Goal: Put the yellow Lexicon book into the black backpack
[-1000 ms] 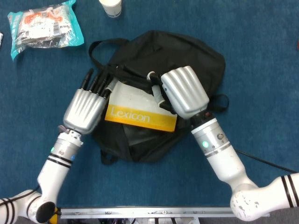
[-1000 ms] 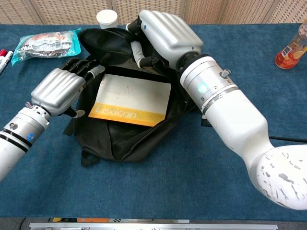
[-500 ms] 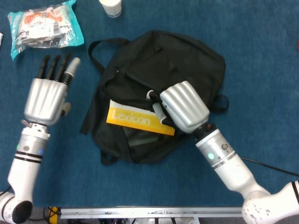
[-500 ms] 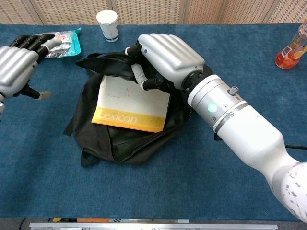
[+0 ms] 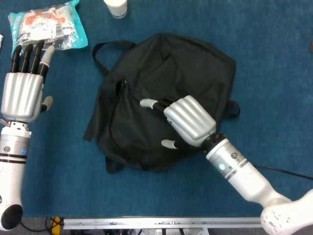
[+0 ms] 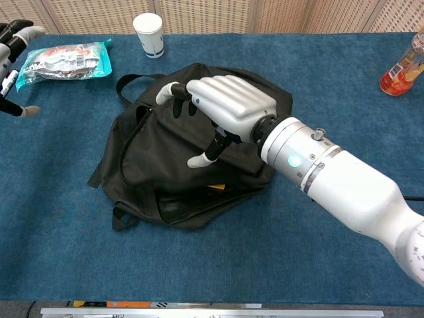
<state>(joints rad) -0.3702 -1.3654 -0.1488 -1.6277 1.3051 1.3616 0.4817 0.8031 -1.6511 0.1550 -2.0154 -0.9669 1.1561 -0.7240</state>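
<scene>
Head view: black backpack (image 5: pixel 161 93) lies flat on the blue desk (image 5: pixel 274 58), its flap down over the body, strap loop at upper left. Right hand (image 5: pixel 182 120) hovers palm-down above the backpack, fingers spread over the fabric, grasping nothing. Left hand (image 5: pixel 22 81) sits well apart at the left edge of the desk, fingers straight and extended, thumb out to the side, holding nothing; its fingertips reach just beside a teal snack packet (image 5: pixel 46 27). Paper cup (image 5: pixel 116 7) stands at the top edge, above the backpack. Chest view: right hand (image 6: pixel 222 109) again held above the backpack (image 6: pixel 172 172), thumb angled down toward the cloth. Yellow Lexicon book (image 6: pixel 217 187) is inside the backpack, only a small yellow sliver showing at the opening slit below the hand; rest of it hidden by the fabric. Left hand (image 6: pixel 12 46) mostly cut off at the left frame edge. Orange bottle (image 6: pixel 401 66) near the right edge, well apart from everything else
</scene>
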